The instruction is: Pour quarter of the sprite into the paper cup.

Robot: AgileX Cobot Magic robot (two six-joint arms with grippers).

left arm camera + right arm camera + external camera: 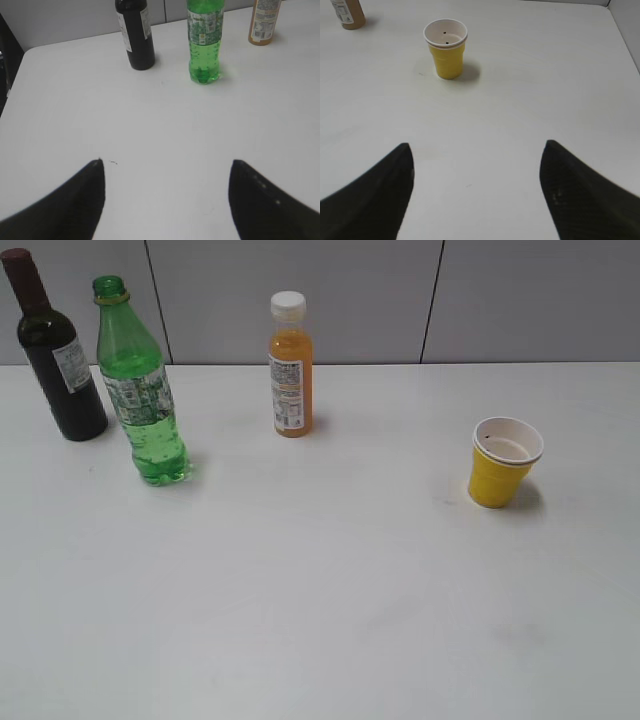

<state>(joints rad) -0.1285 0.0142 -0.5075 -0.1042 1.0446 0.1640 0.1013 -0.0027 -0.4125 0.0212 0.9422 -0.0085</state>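
The sprite (140, 390) is a tall green bottle with a green cap, standing upright at the left of the white table; the left wrist view shows the sprite (204, 40) far ahead, slightly right of centre. The yellow paper cup (503, 462) stands upright at the right, and the right wrist view has the paper cup (446, 48) ahead and left of centre. My left gripper (167, 162) is open over bare table, well short of the bottle. My right gripper (477, 145) is open too, well short of the cup. Neither arm shows in the exterior view.
A dark wine bottle (58, 355) stands just behind and left of the sprite. An orange juice bottle (290, 370) with a white cap stands at the back centre. The table's left edge (12, 85) shows in the left wrist view. A grey wall runs behind.
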